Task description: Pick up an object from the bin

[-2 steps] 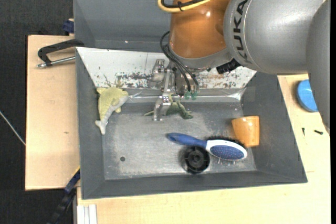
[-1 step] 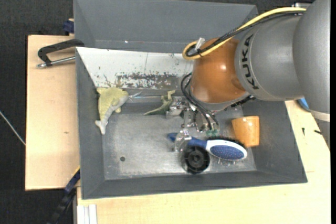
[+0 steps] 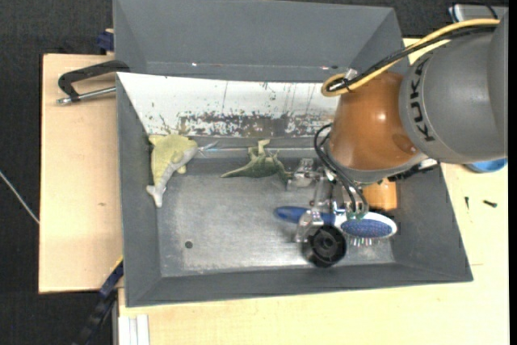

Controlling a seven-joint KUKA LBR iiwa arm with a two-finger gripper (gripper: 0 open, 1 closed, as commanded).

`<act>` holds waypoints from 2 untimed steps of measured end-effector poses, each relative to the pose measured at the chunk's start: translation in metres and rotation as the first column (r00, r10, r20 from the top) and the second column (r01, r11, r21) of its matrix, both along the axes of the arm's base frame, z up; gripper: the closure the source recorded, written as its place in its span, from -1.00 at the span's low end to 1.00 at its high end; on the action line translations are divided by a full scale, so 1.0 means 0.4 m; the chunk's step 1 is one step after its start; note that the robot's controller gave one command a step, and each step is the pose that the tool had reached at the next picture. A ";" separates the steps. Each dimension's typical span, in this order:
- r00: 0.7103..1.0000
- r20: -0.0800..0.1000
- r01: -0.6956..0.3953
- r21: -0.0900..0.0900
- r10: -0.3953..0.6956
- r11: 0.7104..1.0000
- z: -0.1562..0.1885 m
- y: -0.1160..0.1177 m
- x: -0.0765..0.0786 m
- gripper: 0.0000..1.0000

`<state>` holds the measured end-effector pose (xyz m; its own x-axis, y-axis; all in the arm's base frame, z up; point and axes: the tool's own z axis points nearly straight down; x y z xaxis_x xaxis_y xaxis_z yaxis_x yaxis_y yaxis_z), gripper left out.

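Note:
My gripper [image 3: 325, 204] hangs low in the right front part of the bin, under the arm's orange cover. It is directly over a blue hairbrush [image 3: 367, 228], whose handle points left beneath it. A black round cap-like thing [image 3: 325, 246] lies just in front of the gripper, touching the brush. An orange block [image 3: 383, 195] shows just right of the gripper, partly hidden by the arm.
A green dinosaur figure [image 3: 258, 163] stands at the back wall, left of the gripper. A pale yellow soft toy [image 3: 167, 161] lies in the back left corner. Bare floor stretches across the bin's left front.

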<state>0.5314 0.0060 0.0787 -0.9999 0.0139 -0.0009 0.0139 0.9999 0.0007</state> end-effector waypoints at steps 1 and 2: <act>1.000 -0.001 -0.004 0.001 0.004 1.000 -0.002 0.005 -0.001 1.00; 0.977 0.010 -0.212 -0.004 0.212 0.977 0.316 -0.083 0.039 1.00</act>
